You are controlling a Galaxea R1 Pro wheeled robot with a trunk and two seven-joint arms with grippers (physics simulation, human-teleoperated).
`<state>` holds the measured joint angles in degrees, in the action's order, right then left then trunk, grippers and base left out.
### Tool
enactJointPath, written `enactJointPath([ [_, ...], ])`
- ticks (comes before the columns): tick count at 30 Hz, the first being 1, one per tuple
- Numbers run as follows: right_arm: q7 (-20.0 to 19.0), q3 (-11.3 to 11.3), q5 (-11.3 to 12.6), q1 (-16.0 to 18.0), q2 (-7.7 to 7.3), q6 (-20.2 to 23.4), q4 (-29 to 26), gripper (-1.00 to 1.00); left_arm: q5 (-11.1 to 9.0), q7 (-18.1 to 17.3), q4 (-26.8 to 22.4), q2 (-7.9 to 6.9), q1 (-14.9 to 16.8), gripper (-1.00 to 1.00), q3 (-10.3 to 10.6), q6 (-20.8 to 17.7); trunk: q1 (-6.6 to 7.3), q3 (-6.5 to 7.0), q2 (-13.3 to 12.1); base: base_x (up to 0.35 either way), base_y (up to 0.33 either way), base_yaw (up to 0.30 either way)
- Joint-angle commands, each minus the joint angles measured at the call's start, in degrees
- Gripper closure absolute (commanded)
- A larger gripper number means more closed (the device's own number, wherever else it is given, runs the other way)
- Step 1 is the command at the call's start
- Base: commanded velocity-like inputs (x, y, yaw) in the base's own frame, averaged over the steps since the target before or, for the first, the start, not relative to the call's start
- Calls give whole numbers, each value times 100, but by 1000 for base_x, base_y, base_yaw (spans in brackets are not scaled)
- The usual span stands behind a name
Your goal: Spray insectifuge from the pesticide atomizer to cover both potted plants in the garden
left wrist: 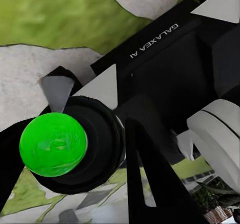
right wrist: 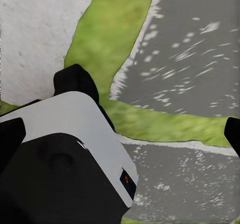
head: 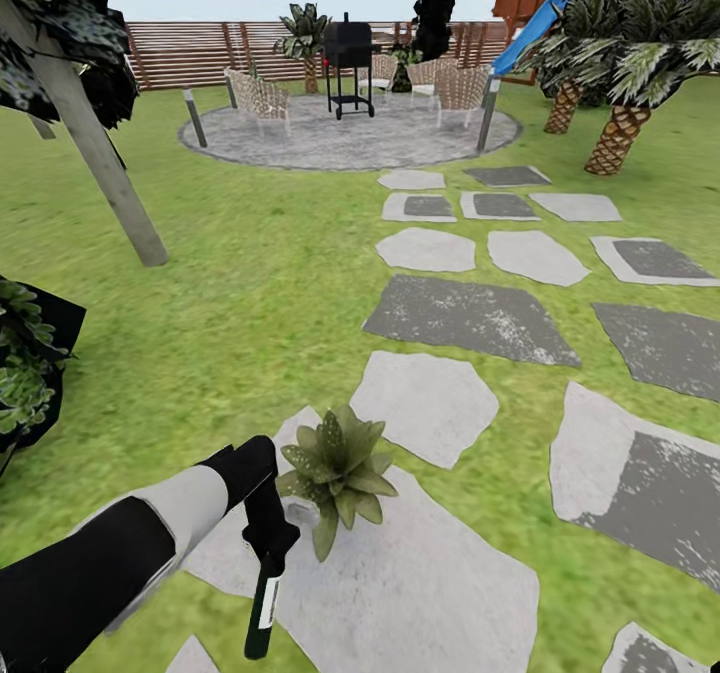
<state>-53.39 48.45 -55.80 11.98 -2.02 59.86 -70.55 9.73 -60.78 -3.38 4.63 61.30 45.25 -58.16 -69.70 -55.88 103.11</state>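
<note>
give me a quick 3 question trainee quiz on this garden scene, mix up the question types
1. True or false: the left gripper holds the pesticide atomizer with its base pointing down toward the paving.
2. Multiple choice: the potted plant next to the gripper sits on A) the lawn, B) a pale stepping stone, C) the round patio.
3. Fill in: at the back of the garden, a black ____ stands on the round patio among the wicker chairs.

Key: 1 true; 2 B; 3 grill.

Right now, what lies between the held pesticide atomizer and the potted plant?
In the head view, just bare pale stone: the pesticide atomizer hangs from the left gripper close beside the potted plant.
</note>
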Motion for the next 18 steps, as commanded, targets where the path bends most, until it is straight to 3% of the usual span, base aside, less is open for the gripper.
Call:
enactJointPath([
  [1,-59,7,-53,5,-3,14,-6,-100,61,-50,-5,1,34,100,-1,-29,-1,-4,2,136,-1,0],
  [4,-59,7,-53,5,-8,14,-3,-100,65,-61,11,2,128,100,95,-29,-1,-4,2,187,0,0],
  [9,-58,7,-53,4,-9,14,-2,-100,58,-86,43,5,324,100,703,-35,-1,-4,2,146,0,0],
  [12,-59,7,-53,6,-13,14,-2,-100,56,-98,41,7,540,100,783,-37,-1,-4,2,20,0,0],
  [18,-58,7,-50,6,-14,14,-2,-100,55,-107,39,52,592,100,784,-38,-1,-4,2,2,0,0],
])
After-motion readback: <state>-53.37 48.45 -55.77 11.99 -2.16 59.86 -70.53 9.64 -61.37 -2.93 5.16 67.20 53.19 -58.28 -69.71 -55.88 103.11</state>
